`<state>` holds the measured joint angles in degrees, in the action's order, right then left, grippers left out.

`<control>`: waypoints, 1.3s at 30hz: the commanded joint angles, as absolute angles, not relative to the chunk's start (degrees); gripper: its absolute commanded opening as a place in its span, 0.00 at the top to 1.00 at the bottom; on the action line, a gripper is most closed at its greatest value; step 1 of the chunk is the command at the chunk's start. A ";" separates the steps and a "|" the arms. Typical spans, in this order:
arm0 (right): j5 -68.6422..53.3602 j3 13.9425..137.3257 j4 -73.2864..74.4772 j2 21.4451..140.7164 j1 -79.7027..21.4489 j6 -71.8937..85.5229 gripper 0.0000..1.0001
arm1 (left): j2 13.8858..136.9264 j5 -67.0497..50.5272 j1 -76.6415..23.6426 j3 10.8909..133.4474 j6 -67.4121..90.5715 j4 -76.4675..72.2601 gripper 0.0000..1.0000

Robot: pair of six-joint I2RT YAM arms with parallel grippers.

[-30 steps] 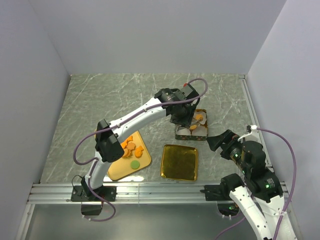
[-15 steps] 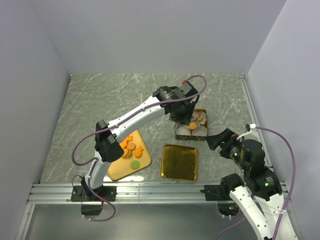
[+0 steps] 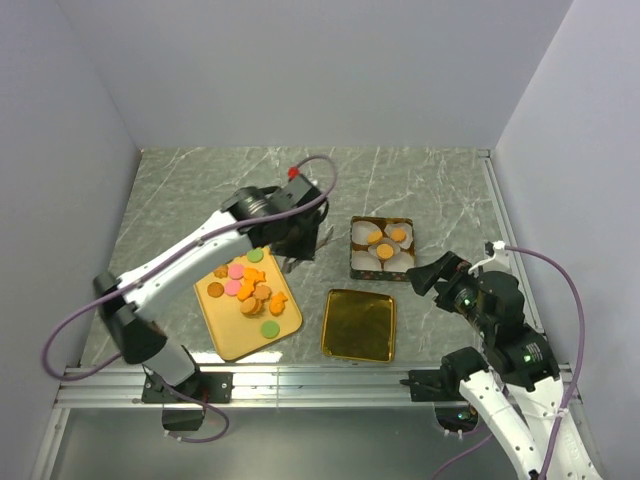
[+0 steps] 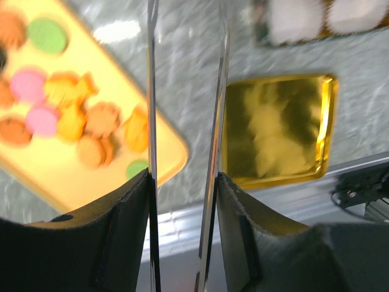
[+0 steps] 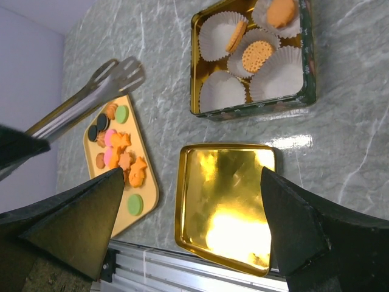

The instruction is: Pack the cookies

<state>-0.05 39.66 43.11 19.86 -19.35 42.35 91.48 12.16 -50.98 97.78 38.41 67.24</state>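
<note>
Several cookies (image 3: 245,288), orange, pink, green and brown, lie on a tan tray (image 3: 232,342); they also show in the left wrist view (image 4: 73,118) and the right wrist view (image 5: 118,152). Three orange cookies (image 3: 385,240) sit in white paper cups inside an open tin (image 3: 353,264); they also show in the right wrist view (image 5: 258,55). My left gripper (image 3: 290,238) (image 4: 182,176) is shut on metal tongs (image 4: 152,91) (image 5: 91,97), held above the table between tray and tin; nothing shows between the tong tips. My right gripper (image 3: 432,278) (image 5: 194,207) is open and empty, right of the gold lid.
A gold lid (image 3: 359,324) lies inside up near the front edge, between the tray and my right arm; it also shows in both wrist views (image 4: 276,131) (image 5: 225,194). Grey walls close in the left, back and right sides. A metal rail (image 3: 300,382) runs along the front.
My left arm has swung left with the tongs, from over the tin to the tray's far right side. The tin's cookies now show uncovered. My right arm barely moved.
</note>
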 commanded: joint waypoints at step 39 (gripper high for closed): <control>-8.26 40.08 39.29 25.75 -19.60 40.78 0.00 | 53.08 9.58 -49.83 59.33 63.63 78.66 0.50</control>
<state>-7.84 39.62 39.33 26.37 -19.35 42.04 53.52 8.10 -49.89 60.10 61.47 77.38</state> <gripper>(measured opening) 0.996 0.500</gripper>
